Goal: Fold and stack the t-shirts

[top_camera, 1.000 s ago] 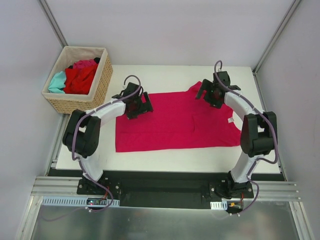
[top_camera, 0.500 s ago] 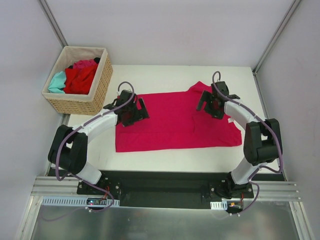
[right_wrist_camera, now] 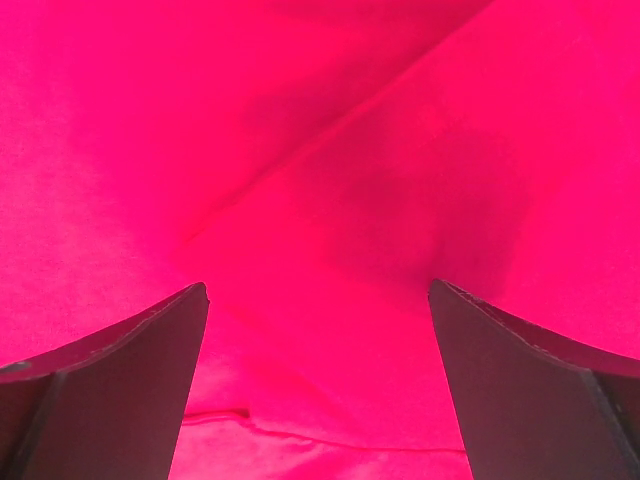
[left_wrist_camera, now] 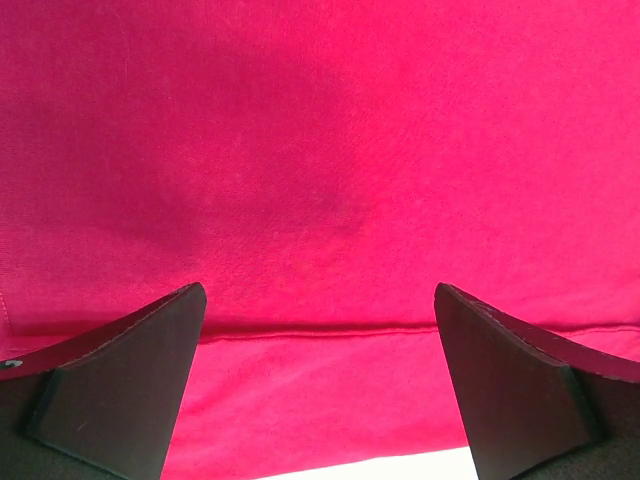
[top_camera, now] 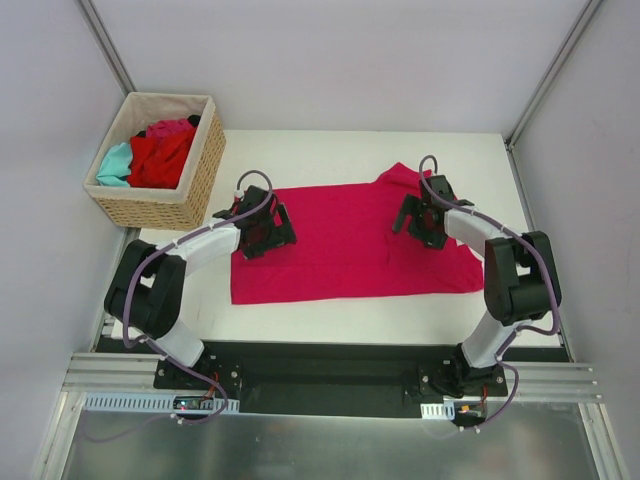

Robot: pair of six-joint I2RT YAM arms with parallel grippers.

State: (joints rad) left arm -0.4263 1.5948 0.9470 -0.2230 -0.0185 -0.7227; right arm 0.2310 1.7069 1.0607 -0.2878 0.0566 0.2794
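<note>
I can read no text, label, brand, number or sign in any of my views. The magenta t-shirt (top_camera: 340, 245) filling both my wrist cameras shows only plain cloth and a seam. The small fittings (top_camera: 190, 403) by my arm bases, at the bottom of the overhead view, are too small to make out.

We count at least five t-shirts visible in all. One magenta-pink t-shirt (top_camera: 350, 245) lies on the single worktop (top_camera: 330, 155). The others show in the one wicker basket (top_camera: 207, 165): one red t-shirt (top_camera: 160, 160), one teal t-shirt (top_camera: 115, 163), one pink t-shirt (top_camera: 170, 128) and at least one black t-shirt. We cannot tell whether further pieces lie beneath them. We record two arms, one left arm (top_camera: 195, 245) and one right arm (top_camera: 480, 225). Each carries one claw, so two claws: the left claw (top_camera: 268, 225) and the right claw (top_camera: 425, 215).
</note>
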